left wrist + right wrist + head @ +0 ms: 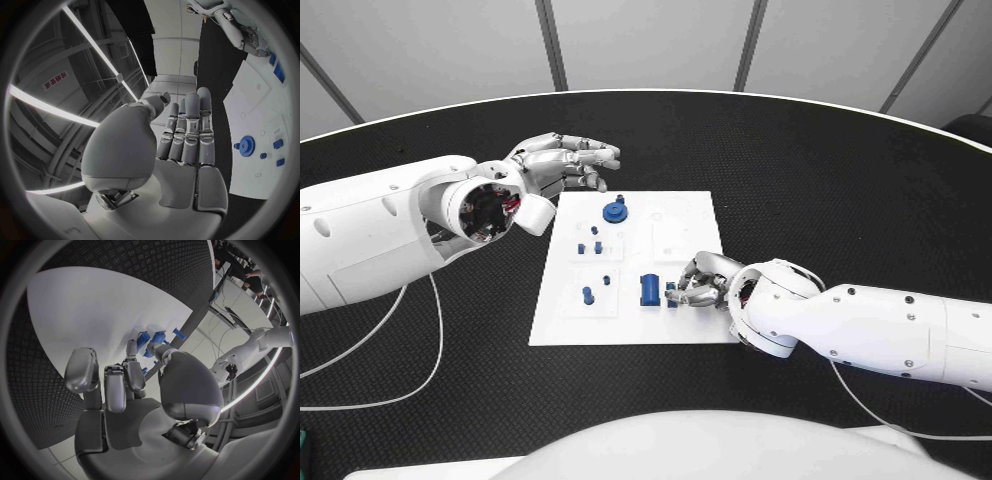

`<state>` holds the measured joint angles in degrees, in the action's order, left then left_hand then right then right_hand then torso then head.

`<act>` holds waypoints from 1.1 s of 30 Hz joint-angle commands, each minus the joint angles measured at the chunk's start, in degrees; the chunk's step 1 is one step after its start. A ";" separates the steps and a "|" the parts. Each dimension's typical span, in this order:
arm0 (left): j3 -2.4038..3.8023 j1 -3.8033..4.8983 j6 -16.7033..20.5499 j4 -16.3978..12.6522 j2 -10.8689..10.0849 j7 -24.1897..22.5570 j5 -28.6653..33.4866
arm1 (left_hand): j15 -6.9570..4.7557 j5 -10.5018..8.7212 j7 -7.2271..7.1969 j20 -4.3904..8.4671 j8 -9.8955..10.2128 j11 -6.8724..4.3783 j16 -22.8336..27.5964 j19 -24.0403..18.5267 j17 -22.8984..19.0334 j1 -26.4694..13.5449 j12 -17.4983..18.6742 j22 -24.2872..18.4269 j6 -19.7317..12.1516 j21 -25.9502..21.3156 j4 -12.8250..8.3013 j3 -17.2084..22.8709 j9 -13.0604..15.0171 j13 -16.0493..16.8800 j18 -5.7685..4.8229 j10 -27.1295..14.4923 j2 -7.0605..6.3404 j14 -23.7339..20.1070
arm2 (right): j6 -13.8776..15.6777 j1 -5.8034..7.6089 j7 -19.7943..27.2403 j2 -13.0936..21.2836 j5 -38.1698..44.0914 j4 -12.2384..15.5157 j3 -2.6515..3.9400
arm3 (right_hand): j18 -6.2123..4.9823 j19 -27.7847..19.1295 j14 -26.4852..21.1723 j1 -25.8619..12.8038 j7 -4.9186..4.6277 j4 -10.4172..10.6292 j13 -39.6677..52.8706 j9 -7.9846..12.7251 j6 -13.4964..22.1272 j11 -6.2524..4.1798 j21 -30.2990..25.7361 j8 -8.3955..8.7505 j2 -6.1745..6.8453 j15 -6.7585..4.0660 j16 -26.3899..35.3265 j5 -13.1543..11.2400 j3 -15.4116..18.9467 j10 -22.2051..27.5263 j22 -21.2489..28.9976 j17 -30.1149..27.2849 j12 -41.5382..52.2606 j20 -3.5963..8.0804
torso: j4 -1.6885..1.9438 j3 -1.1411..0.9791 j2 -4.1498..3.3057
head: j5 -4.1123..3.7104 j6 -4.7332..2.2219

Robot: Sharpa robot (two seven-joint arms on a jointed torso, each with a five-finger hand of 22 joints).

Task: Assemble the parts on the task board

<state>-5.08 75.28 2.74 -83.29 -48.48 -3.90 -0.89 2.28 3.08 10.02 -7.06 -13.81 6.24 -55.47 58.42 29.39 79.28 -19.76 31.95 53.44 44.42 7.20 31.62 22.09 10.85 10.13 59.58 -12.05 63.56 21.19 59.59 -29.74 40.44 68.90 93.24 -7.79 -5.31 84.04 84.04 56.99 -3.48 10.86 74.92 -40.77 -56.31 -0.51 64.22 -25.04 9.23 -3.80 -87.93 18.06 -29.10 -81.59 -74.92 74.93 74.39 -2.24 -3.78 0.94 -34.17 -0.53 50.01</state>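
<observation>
The white task board (689, 215) lies mid-table. On it are a blue gear (615, 211), a tall blue block (649, 289) and several small blue parts (587, 295). My right hand (705, 281) rests over the board's near right part, its fingertips above a small blue part (672, 293) right beside the tall block. In the right wrist view the thumb and a finger (131, 348) are near blue parts (143, 340). My left hand (568, 160) hovers off the board's far left corner, holding nothing, with its fingers (187, 131) slightly bent and side by side.
Black table (848, 170) surrounds the board on all sides. White cables (401, 395) trail over the table at the near left and near right. The left wrist view shows the gear (247, 145) and the board (250, 95) beyond the fingers.
</observation>
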 commanded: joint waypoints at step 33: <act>0.00 -0.01 -0.04 -0.17 -0.30 0.01 0.00 | -0.11 -0.27 0.17 -0.27 -0.28 0.16 0.16 0.00 0.10 0.15 -0.25 -0.10 -0.16 -0.24 -0.12 -0.29 0.08 0.04 0.37 -0.53 0.60 -0.39 | -1.02 -0.01 5.01 4.68 0.08 4.80 -0.05 | 0.98 0.59 5.05 0.32 0.02 -0.38 3.76 -0.10 0.06 -0.22 -0.41 -0.77 0.22 -0.54 0.04 -1.97 0.11 -0.44 -8.14 10.66 0.28 0.41 | -0.04 -0.01 0.02 | 0.21 -0.01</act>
<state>-5.08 75.28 2.71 -83.47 -48.80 -3.89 -0.89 2.28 3.08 10.02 -7.06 -13.80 6.45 -55.47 58.42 29.42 79.28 -19.76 31.90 53.44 44.42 7.20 31.62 22.09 10.85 10.13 59.38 -12.05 63.56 20.29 59.58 -24.72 45.15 68.97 98.13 -7.84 -5.31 84.04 84.04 56.80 -3.48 10.91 74.91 -40.82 -56.30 -0.70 63.89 -25.48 9.49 -3.79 -87.93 16.36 -29.04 -81.78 -74.91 74.92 74.38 -2.25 -3.81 0.87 -34.17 -0.31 50.01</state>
